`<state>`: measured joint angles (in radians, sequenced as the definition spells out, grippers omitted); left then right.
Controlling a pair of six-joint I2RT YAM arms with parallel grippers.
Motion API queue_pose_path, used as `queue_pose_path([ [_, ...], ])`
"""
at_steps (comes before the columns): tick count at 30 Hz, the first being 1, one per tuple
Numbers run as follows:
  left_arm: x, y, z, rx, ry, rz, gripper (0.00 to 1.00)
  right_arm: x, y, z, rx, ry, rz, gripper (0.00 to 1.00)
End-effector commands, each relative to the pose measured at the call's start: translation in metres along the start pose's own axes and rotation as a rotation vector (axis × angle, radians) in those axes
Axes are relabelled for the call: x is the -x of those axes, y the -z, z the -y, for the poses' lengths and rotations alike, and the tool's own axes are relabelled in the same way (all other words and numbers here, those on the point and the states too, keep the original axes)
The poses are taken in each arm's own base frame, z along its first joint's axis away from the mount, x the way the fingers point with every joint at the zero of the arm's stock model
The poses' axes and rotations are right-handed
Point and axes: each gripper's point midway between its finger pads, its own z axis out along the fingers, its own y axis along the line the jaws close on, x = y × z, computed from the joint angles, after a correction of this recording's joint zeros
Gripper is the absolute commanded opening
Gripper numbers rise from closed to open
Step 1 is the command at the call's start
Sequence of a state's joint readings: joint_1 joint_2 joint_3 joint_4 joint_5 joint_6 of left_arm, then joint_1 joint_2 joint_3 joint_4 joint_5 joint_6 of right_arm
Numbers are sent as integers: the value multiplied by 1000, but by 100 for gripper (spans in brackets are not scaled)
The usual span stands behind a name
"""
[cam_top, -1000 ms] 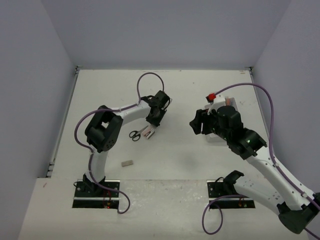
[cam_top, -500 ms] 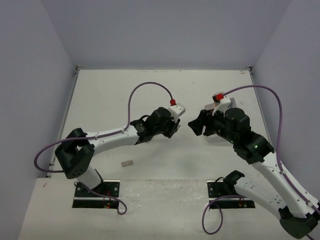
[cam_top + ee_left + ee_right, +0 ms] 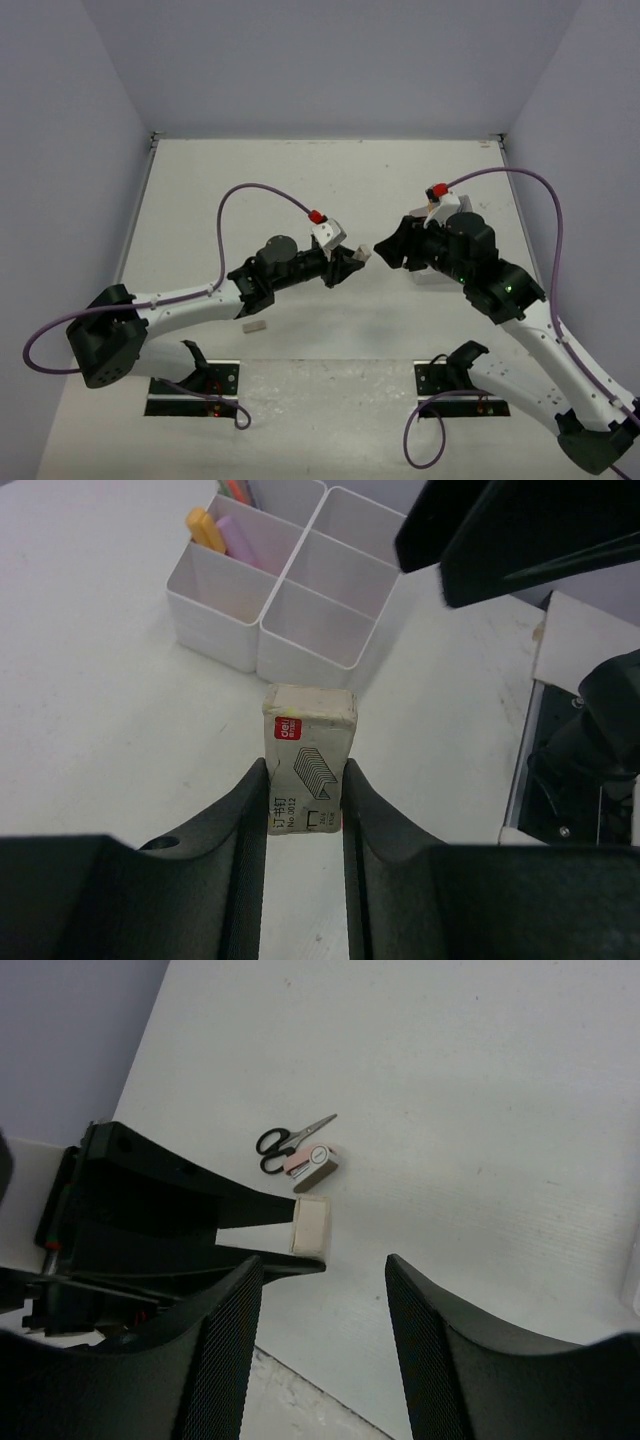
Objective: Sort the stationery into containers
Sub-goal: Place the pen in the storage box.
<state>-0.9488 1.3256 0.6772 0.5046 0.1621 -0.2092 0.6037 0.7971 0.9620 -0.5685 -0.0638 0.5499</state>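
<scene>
My left gripper [image 3: 306, 770] is shut on a small tan staple box [image 3: 308, 742] and holds it upright above the table, in front of the white divided tray [image 3: 262, 630]. In the top view the left gripper [image 3: 357, 256] almost meets my right gripper [image 3: 384, 251], which is open and empty. The right wrist view shows the box [image 3: 312, 1223] just beyond the right gripper [image 3: 322, 1262]. Black-handled scissors [image 3: 290, 1140] and a pink and tan item [image 3: 312, 1164] lie on the table behind it. Yellow [image 3: 203, 526] and purple [image 3: 236, 540] markers lie in one tray compartment.
A small tan block [image 3: 254, 325] lies on the table near the left arm's base. The right arm hides most of the tray in the top view. Grey walls close in the table on three sides.
The left arm has swung right from the scissors toward the right gripper, carrying the staple box. The right gripper has shifted slightly and stays open.
</scene>
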Motion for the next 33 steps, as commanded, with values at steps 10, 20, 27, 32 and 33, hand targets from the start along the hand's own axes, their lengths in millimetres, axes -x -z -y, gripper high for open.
queue_pose_path([
  [10, 37, 3, 35, -151, -55, 145, 0, -29, -34, -21, 134, -42, -171, 52],
  [20, 28, -2, 30, -130, -61, 118, 0, -44, -39, -15, 125, -28, -213, 39],
  [27, 21, -7, 25, -112, -64, 86, 18, -35, -35, -8, 77, -1, -177, 0],
  [32, 20, -4, -9, 94, -6, 59, 100, -9, -26, 46, -217, 67, -85, 0],
  [33, 13, -1, -17, 148, 8, 24, 100, -1, -21, 66, -315, 60, -57, 0],
])
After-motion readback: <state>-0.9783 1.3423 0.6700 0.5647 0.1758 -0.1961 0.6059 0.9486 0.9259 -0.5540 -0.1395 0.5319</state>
